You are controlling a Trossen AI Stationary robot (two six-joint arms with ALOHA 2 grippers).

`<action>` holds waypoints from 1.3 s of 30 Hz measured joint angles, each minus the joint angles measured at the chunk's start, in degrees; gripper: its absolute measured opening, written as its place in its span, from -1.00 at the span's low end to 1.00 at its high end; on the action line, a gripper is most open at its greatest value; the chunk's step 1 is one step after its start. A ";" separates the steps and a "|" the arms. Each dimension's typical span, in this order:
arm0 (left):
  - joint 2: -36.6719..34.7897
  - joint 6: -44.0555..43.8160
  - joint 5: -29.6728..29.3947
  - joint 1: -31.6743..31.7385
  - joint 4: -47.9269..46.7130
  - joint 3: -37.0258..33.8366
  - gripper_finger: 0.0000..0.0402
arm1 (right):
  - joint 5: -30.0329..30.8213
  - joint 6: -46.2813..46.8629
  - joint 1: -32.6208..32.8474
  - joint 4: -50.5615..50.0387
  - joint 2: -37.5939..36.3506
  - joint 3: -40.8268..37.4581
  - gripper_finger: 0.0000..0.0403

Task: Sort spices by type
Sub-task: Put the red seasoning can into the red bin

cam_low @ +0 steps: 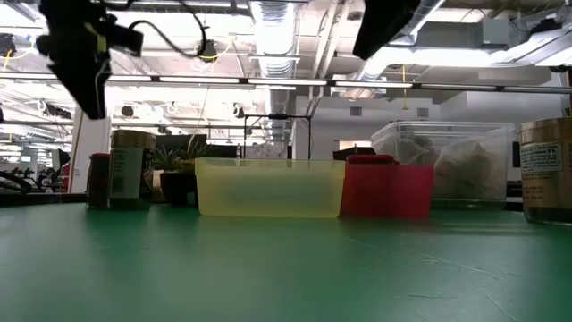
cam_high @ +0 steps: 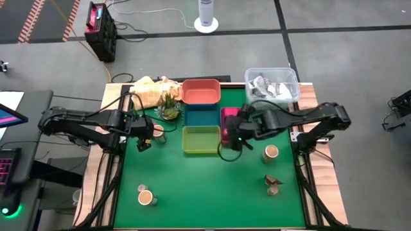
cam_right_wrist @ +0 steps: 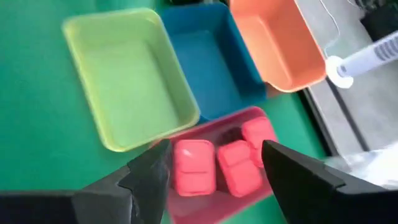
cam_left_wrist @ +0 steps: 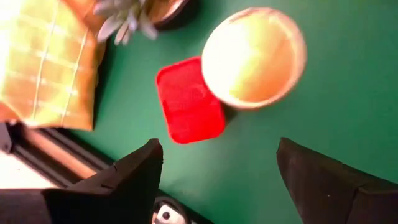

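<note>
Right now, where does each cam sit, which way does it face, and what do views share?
High: above the table, down at a slant; both arms show.
Low: table height, level across; yellow tray, red tray; arms up top.
Left wrist: down on a block beside a jar; left jaws open.
Right wrist: down on three blocks in the red tray; right jaws open.
Shared: high, low and right wrist see the yellow tray.

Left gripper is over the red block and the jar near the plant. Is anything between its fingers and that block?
Nothing visible. The left gripper hangs open above the red block, with only bare mat between. The round jar stands against the block's edge, overlapping one corner.
</note>
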 joint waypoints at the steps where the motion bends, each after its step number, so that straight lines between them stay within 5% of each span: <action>1: -0.68 0.19 -0.25 0.90 0.42 -1.19 0.50 | 0.62 0.91 0.91 1.47 -1.08 -1.49 0.40; 9: -2.35 5.69 0.68 8.94 5.26 -6.18 0.50 | 5.16 1.54 7.68 17.01 -4.12 -9.06 0.40; 26: -1.35 14.69 8.74 20.14 15.09 -10.12 0.50 | 12.95 3.00 15.59 24.06 1.51 -9.04 0.40; 39: 7.31 15.79 9.60 22.90 16.07 -10.12 0.50 | 18.96 2.85 21.59 31.36 3.53 -9.01 0.40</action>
